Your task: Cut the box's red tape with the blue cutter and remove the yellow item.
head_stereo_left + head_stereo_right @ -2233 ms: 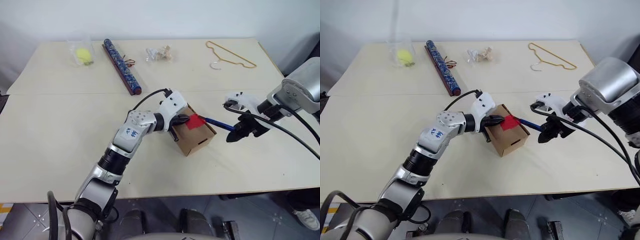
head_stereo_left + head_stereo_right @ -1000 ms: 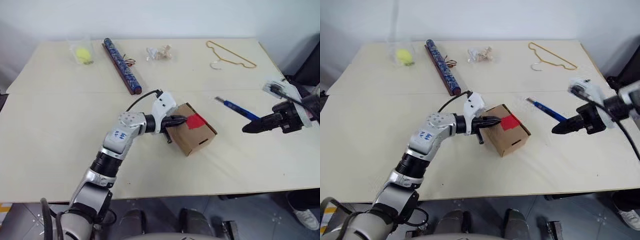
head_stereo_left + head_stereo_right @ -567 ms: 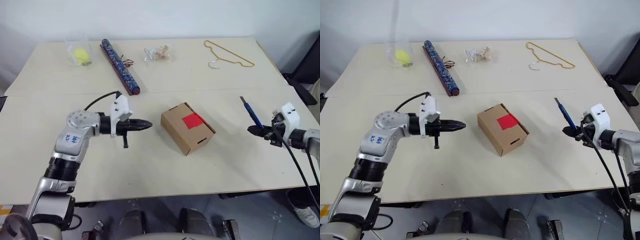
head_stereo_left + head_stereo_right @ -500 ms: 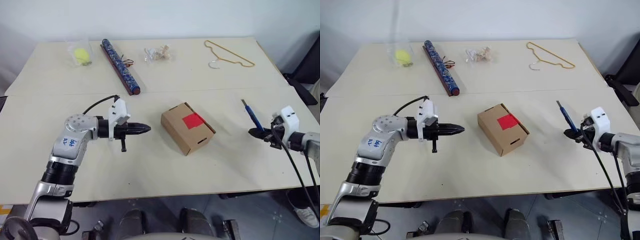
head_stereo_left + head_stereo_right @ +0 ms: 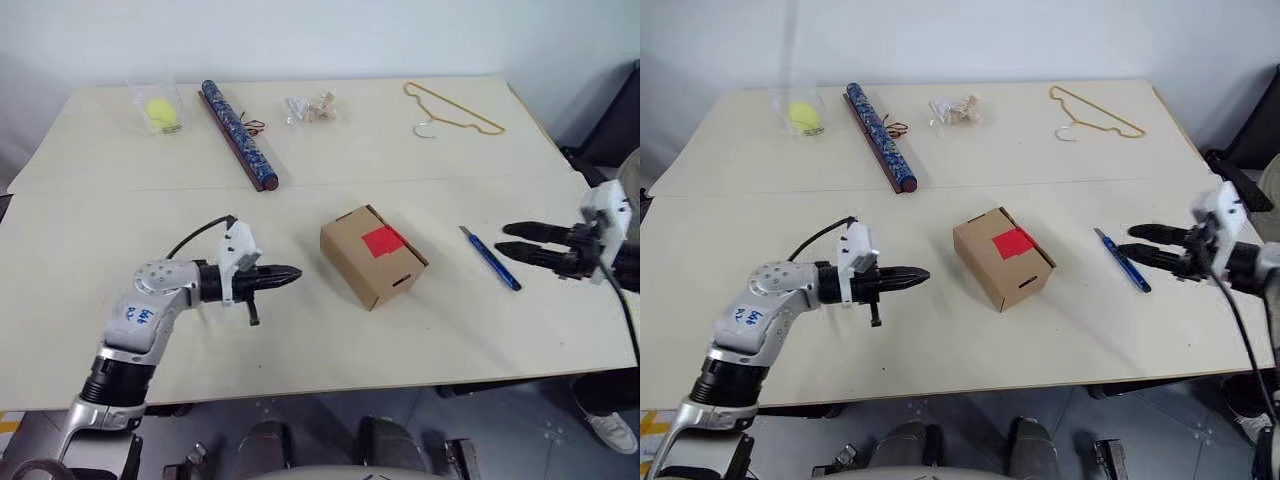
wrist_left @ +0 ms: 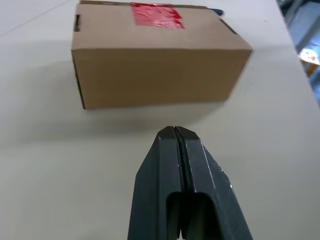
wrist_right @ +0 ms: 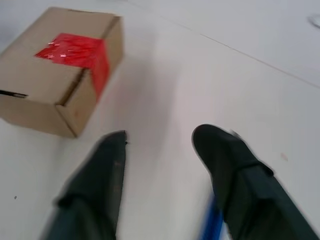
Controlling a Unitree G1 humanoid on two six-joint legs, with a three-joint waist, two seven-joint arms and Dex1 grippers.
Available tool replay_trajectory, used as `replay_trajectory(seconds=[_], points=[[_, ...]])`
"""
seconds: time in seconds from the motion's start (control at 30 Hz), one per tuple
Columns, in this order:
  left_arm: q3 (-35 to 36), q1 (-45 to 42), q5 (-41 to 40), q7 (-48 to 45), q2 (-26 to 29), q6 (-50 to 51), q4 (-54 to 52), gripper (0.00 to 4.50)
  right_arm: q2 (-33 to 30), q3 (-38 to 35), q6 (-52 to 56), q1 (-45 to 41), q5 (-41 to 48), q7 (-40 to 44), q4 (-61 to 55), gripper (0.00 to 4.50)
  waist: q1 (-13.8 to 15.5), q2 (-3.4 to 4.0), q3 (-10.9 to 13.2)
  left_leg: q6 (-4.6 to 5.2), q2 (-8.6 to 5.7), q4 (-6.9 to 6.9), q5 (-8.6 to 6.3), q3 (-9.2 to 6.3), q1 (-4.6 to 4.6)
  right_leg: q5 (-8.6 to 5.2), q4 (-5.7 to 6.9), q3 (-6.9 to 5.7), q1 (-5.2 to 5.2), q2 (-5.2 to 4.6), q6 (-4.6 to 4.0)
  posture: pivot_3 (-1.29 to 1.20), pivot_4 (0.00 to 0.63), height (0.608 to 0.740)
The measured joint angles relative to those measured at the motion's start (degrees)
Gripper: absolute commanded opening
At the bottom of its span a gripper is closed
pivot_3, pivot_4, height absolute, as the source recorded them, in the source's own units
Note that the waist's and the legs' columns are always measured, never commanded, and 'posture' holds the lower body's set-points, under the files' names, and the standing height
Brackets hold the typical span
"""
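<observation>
The left arm (image 5: 150, 310) is built of silver-grey metal segments with black bands at the joints. A white label with blue handwritten marks sits on its rounded forearm housing. A white plastic block caps the wrist, and a thin black cable loops over it. The left gripper (image 5: 288, 274) has two tapered black fingers. The right gripper (image 5: 512, 241) matches, with a white wrist block and black cable.

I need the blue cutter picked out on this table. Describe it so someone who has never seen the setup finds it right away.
Start at the box with the red tape near the middle of the table. To the robot's right of it, between the box and the open right gripper, the blue cutter lies flat. It is a slim, plain blue stick, unlike the long dark patterned tube at the far side.
</observation>
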Motion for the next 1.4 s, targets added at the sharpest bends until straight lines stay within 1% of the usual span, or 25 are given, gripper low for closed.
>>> replay_trajectory(seconds=[0.1,0.13,0.23,0.27,0.37,0.43,0.57,0.73,0.9,1.1,1.23,1.4], points=[[-2.3,-2.76,0.93,2.72,-3.0,1.72,0.58,0.0,6.77,5.14,-6.51,-0.89,-6.64,-5.6,2.52,0.29,0.06,0.03,0.01,0.01,-0.01,0.04,0.01,0.02,-0.04,0.04,0.02,0.02,-0.02,0.0,0.02,0.0,0.15,0.74],[-2.84,-3.47,1.2,3.27,-3.42,2.23,0.98,0.0,8.18,6.07,-8.05,-1.6,-8.32,-7.14,3.73,0.03,0.06,0.05,0.02,0.01,-0.01,0.04,0.01,0.02,-0.03,0.04,0.04,0.02,-0.03,0.0,0.02,0.0,0.15,0.74],[-5.28,-5.41,2.66,4.47,-4.61,3.43,3.06,0.0,11.48,7.47,-13.3,-4.74,-12.72,-12.11,7.42,0.01,-0.05,0.07,0.03,0.01,-0.01,0.01,0.01,0.02,-0.02,0.04,0.04,0.02,-0.04,0.01,0.03,0.0,0.15,0.74],[-6.02,-5.64,3.08,4.56,-4.92,3.59,3.65,0.0,12.11,7.67,-14.05,-5.24,-13.21,-12.61,7.85,0.01,-0.06,0.07,0.03,0.01,-0.01,-0.02,0.01,0.02,-0.02,0.05,0.03,0.02,-0.04,0.01,0.03,0.0,0.15,0.74],[-9.25,-7.4,4.57,5.39,-7.02,6.1,6.45,0.0,16.48,9.09,-14.76,-5.38,-13.36,-12.69,7.01,0.01,-0.1,0.07,0.03,0.0,0.01,-0.06,0.01,0.0,-0.02,0.05,0.01,-0.01,-0.04,0.05,0.03,0.0,0.15,0.74],[-10.83,-8.5,5.64,6.2,-7.69,7.85,7.25,0.0,18.4,11.62,-11.33,-3.3,-11.89,-10.64,1.76,0.01,-0.08,0.07,0.03,0.0,0.01,-0.1,0.01,-0.01,-0.03,0.04,0.01,-0.01,-0.07,0.06,0.03,0.0,0.15,0.74],[-9.79,-8.85,6.73,7.73,-6.13,9.56,8.63,0.0,16.33,12.33,-2.22,1.89,-7.14,-5.85,-10.74,0.01,0.16,0.08,0.03,0.01,0.01,-0.11,0.01,-0.02,-0.04,0.05,-0.03,-0.01,-0.06,0.05,0.03,0.0,0.15,0.74],[-8.86,-7.09,6.75,7.47,-4.23,10.13,6.68,0.0,15.2,14.59,5.69,5.62,-6.36,-5.89,-21.66,0.01,0.13,0.08,0.03,0.02,0.01,-0.07,0.0,-0.03,-0.02,0.05,0.02,0.01,-0.06,0.05,0.02,0.0,0.15,0.74],[-7.66,-3.19,4.6,4.62,-1.43,11.88,1.66,0.0,15.25,16.1,10.48,7.22,-7.51,-9.68,-25.51,0.01,-0.16,0.08,0.03,0.01,0.02,-0.06,0.0,-0.02,-0.02,0.05,0.03,0.02,-0.08,0.05,0.02,0.0,0.15,0.74],[-7.54,0.61,2.45,1.88,1.66,14.37,-4.48,0.0,16.09,17.18,12.21,7.44,-9.72,-13.82,-28.02,0.01,-0.2,0.08,0.03,0.02,0.02,-0.06,0.0,-0.02,-0.03,0.05,0.03,0.02,-0.07,0.04,0.01,0.0,0.15,0.74],[-7.84,1.91,2.25,2.12,2.22,16.44,-6.78,0.0,16.3,17.52,15.35,7.66,-10.04,-15.36,-30.53,0.01,-0.14,0.08,0.03,0.02,0.02,-0.05,0.0,-0.03,-0.03,0.05,0.04,0.03,-0.07,0.04,0.01,0.0,0.15,0.74],[-6.93,1.95,2.26,3.58,2.7,16.88,-7.04,0.0,15.41,17.94,20.03,8.91,-8.97,-15.4,-34.58,0.01,-0.12,0.08,0.03,0.03,0.02,-0.06,-0.01,-0.03,-0.03,0.05,0.03,0.02,-0.07,0.04,0.01,0.0,0.15,0.74]])
